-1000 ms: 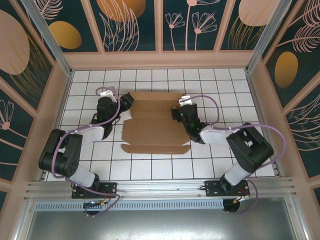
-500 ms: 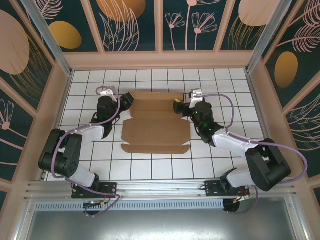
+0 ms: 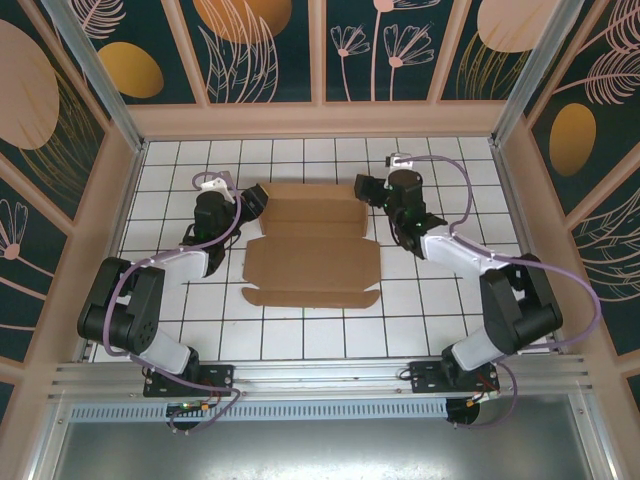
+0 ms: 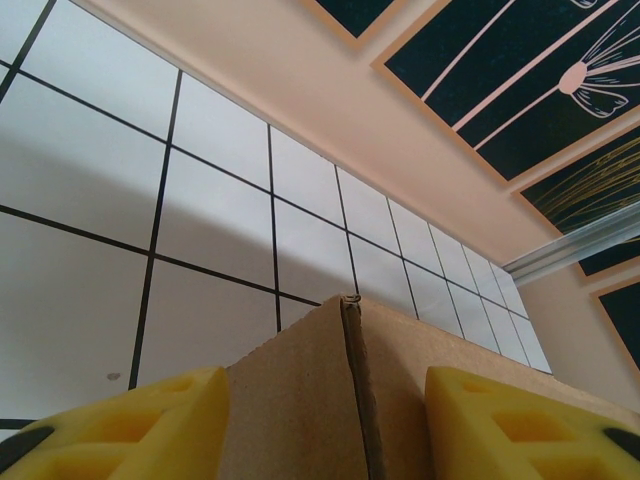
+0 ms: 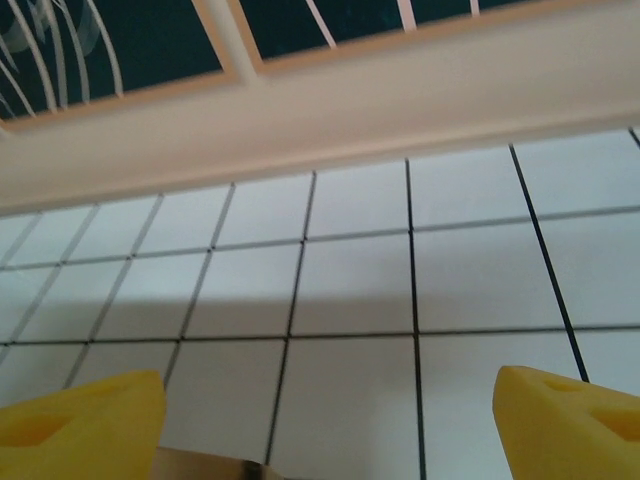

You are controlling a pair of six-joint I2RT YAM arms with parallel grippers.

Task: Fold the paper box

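- Box point(image 3: 312, 247) lies partly folded mid-table (brown, far walls up, near part spread).
- Left gripper point(image 3: 252, 199) straddles the box's far-left corner point(image 4: 345, 400), jaws half apart; grip unclear.
- Right gripper point(image 3: 362, 188) spread wide, empty, at the far-right corner.

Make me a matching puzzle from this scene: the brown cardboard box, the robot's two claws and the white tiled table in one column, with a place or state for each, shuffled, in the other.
Things:
1. brown cardboard box
2. left gripper
3. right gripper
4. white tiled table

States:
A. jaws wide open with nothing between them, at the box's far right corner
B. carries black grid lines
C. lies partly folded on the table between the arms
D. yellow fingers on either side of a raised cardboard flap at the box's far left corner

Pairs: 1-C, 2-D, 3-A, 4-B
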